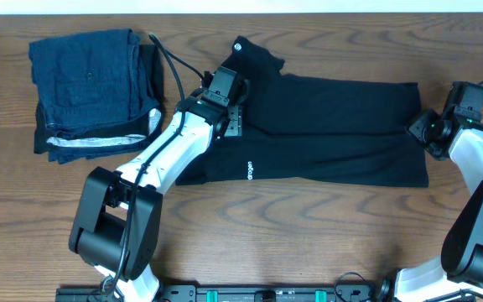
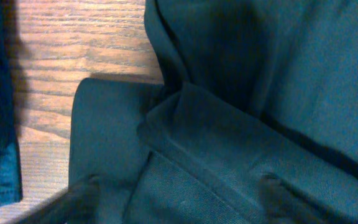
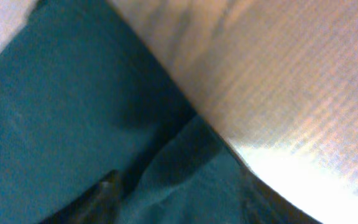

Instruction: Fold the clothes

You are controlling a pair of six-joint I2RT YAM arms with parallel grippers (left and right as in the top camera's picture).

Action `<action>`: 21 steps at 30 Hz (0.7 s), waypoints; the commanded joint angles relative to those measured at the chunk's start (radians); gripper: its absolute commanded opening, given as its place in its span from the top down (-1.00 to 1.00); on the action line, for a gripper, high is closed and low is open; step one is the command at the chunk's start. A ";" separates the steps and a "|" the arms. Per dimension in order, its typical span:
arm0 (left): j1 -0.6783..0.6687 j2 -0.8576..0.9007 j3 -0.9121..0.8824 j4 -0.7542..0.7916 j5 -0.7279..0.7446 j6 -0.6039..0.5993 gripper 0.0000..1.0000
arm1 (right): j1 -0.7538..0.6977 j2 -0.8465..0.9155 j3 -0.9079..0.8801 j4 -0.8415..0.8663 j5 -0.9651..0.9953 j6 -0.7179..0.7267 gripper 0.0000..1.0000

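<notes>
Overhead view, black T-shirt point(image 1: 334, 134) flat just right of folded dark blue garments point(image 1: 90, 88), left gripper point(image 1: 229, 88) over its nearer end, right gripper point(image 1: 419, 130) at far edge, both jaws open.

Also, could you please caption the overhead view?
Left end effector and right end effector at opposite ends of a black T-shirt.

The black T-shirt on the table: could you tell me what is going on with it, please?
Two robot arms are folding the T-shirt, which lies on the table as a long band. The left gripper is over its left end, by a sleeve; the right gripper is at its right edge. Neither grips fabric. Blue garments sit stacked beyond its left end.
</notes>
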 commanded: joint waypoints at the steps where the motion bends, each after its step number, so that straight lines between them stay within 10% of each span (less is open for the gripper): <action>1: 0.005 -0.042 0.033 -0.023 -0.019 0.006 -0.86 | 0.009 0.011 0.035 -0.026 -0.038 -0.106 -0.41; 9: 0.005 -0.231 0.035 -0.238 0.084 -0.023 -0.94 | 0.013 -0.063 0.172 -0.389 -0.041 -0.139 -0.40; 14: 0.005 -0.235 0.016 -0.336 0.204 -0.058 0.22 | 0.012 -0.067 0.131 -0.510 -0.041 -0.116 0.92; 17: 0.005 -0.208 -0.021 -0.333 0.221 -0.072 0.84 | 0.012 -0.065 0.057 -0.477 -0.034 -0.117 0.97; 21: 0.005 -0.150 -0.047 -0.335 0.225 -0.072 0.88 | 0.011 -0.065 -0.029 -0.406 -0.003 -0.117 0.98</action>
